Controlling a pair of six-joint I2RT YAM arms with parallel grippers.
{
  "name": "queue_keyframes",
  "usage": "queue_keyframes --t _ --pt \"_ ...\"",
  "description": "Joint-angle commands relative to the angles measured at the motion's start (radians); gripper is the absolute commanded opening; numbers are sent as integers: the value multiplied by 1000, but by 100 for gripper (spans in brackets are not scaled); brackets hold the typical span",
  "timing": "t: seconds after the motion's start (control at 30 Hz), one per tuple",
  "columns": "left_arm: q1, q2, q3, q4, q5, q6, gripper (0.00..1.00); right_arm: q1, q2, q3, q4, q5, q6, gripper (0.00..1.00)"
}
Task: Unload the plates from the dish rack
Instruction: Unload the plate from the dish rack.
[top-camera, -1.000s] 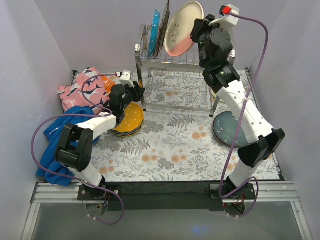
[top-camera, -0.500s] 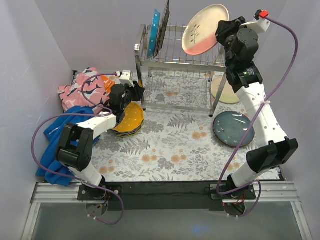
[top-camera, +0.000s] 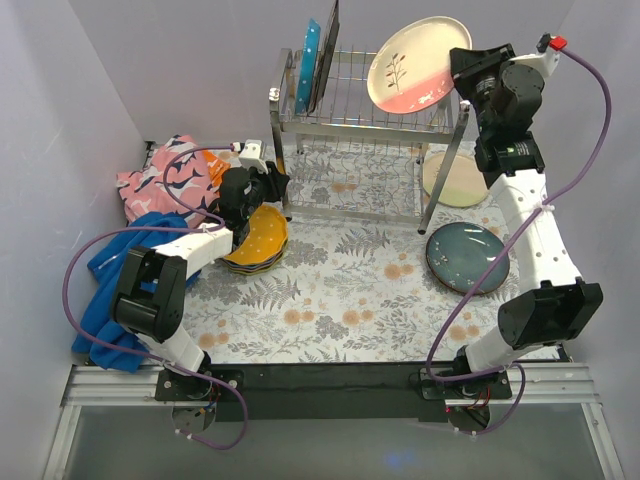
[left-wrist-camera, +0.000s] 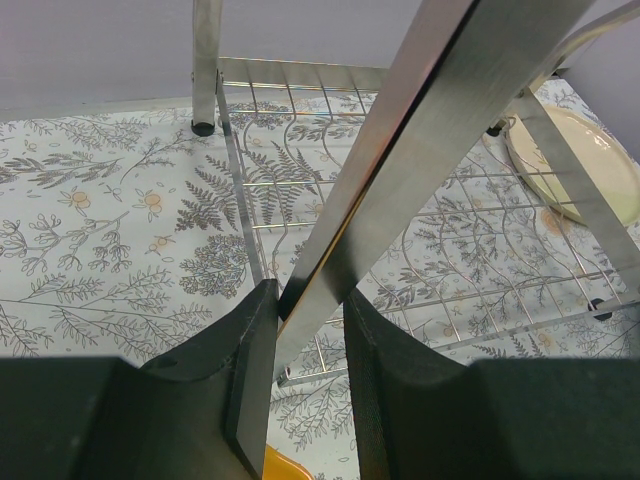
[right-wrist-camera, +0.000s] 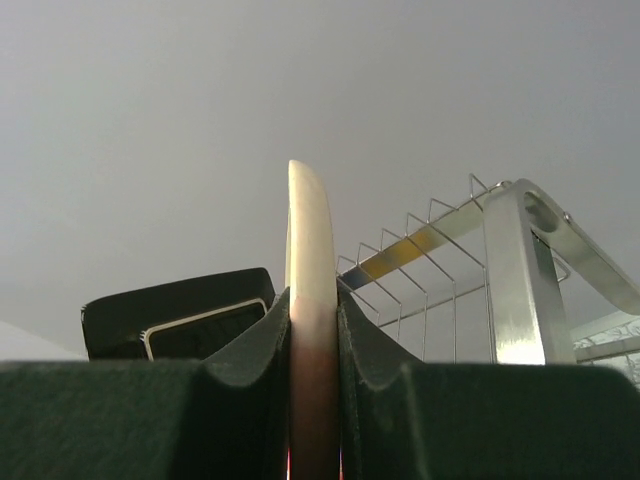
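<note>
Between pale walls (top-camera: 200, 70), over floral table (top-camera: 340, 290), left jaws clamp rack leg (left-wrist-camera: 415, 120), right jaws plate (top-camera: 412, 65).

Top camera looks down from the near side; both wrist cameras sit close; all share the dish rack (top-camera: 350, 128).

Plates around the fingers
A leg (left-wrist-camera: 400, 150) of the dish rack (top-camera: 360, 130) stands between the left fingers (left-wrist-camera: 250, 380), stacked plates (top-camera: 258, 240) just beneath; the right fingers (right-wrist-camera: 250, 400) pinch a raised plate (top-camera: 418, 65) above the rack's right end, two loose plates (top-camera: 467, 257) on the surface (top-camera: 340, 290) below.
</note>
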Motion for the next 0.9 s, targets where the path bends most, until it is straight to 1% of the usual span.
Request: queue_keyframes --t 0.0,0.23,0.3,0.33,0.57,0.87 --pt "28 19 19 -64 -84 -3 0 -46 -88 -3 287 -67 143 1" --pt "28 10 20 -67 -85 -1 0 -147 -129 -70 363 -87 244 1" --pt "28 13 22 -68 -83 0 0 -153 -149 -105 380 -87 270 1" --pt "27 13 20 -68 -83 0 0 -196 -155 -115 388 -85 277 1" --pt "27 11 17 -73 -83 5 0 -290 -223 -214 423 -44 332 1" --pt "28 5 14 -74 -86 10 0 -446 -258 -300 451 -81 436 1"
